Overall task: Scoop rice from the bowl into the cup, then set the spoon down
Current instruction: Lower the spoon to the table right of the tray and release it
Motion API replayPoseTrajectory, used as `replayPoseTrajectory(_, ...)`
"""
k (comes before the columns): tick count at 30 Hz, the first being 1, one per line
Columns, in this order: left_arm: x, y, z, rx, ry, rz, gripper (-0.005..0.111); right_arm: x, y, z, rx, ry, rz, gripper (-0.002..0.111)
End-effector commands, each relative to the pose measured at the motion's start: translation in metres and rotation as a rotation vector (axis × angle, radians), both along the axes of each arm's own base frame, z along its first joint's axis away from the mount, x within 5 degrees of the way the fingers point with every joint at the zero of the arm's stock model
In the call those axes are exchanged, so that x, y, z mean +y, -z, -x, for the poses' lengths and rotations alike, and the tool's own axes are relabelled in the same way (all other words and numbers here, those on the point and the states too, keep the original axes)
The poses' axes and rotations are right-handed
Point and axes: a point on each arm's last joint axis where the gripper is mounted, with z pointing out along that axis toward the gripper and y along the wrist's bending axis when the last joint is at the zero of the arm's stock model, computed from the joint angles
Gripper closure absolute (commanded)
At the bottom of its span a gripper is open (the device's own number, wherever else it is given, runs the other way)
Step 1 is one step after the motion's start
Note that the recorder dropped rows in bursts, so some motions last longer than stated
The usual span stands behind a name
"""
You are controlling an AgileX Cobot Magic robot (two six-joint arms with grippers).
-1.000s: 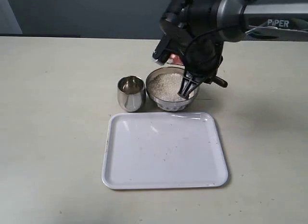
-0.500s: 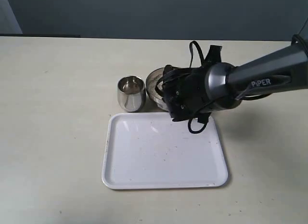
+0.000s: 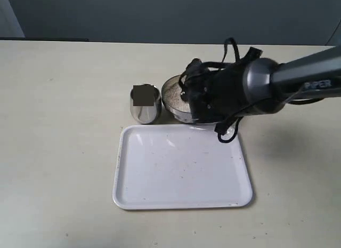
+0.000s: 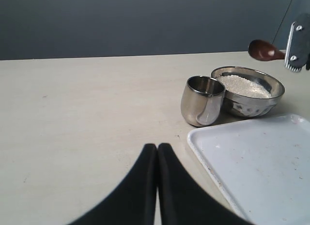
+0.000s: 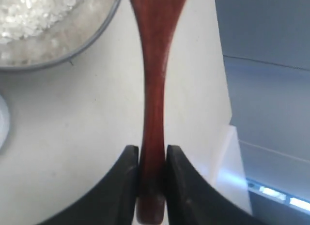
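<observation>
The steel bowl holds a heap of white rice, and the smaller steel cup stands just beside it. My right gripper is shut on the end of the reddish-brown spoon's handle. In the left wrist view the spoon's oval bowl hangs in the air above the bowl's far rim; whether it carries rice I cannot tell. In the exterior view the right arm covers the bowl's right half and hides the spoon. My left gripper is shut on nothing, well above the table, short of the cup.
A white tray lies in front of the cup and bowl, its near corner well to the right of my left gripper. A dark wall closes the table's far side.
The right arm has moved from above the bowl, where the gripper pointed down into the rice, and now hangs well above the table, over the bowl's right side. In the last half second it shifted slightly right.
</observation>
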Motion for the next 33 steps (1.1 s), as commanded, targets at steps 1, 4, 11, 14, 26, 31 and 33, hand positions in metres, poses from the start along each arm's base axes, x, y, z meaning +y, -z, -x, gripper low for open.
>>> replayPoseTrajectory(1, 0.0, -0.003, 0.0, -0.018, 0.003, 0.015, 0.106, -0.011, -0.035, 0.014, 0.019, 0.114, -0.159, 0.109)
replayPoseTrajectory(4, 0.0, -0.003, 0.0, -0.018, 0.003, 0.015, 0.106, -0.023, -0.051, 0.022, 0.08, 0.198, -0.227, 0.109)
replayPoseTrajectory(11, 0.0, -0.003, 0.0, -0.018, -0.002, 0.014, 0.106, -0.062, -0.047, 0.021, 0.387, 0.423, -0.297, 0.109)
replayPoseTrajectory(14, 0.0, -0.003, 0.0, -0.018, -0.002, 0.014, 0.106, -0.08, -0.036, 0.019, 0.484, 0.492, -0.331, 0.109)
replayPoseTrajectory(26, 0.0, -0.003, 0.0, -0.018, -0.002, 0.014, 0.106, -0.114, 0.031, 0.04, 0.698, 0.609, -0.543, 0.109)
replayPoseTrajectory(31, 0.0, -0.003, 0.0, -0.018, -0.002, 0.014, 0.106, -0.111, 0.043, 0.039, 0.682, 0.638, -0.584, 0.109)
replayPoseTrajectory(33, 0.0, -0.003, 0.0, -0.018, -0.002, 0.014, 0.106, -0.11, 0.048, 0.037, 0.664, 0.644, -0.608, 0.109)
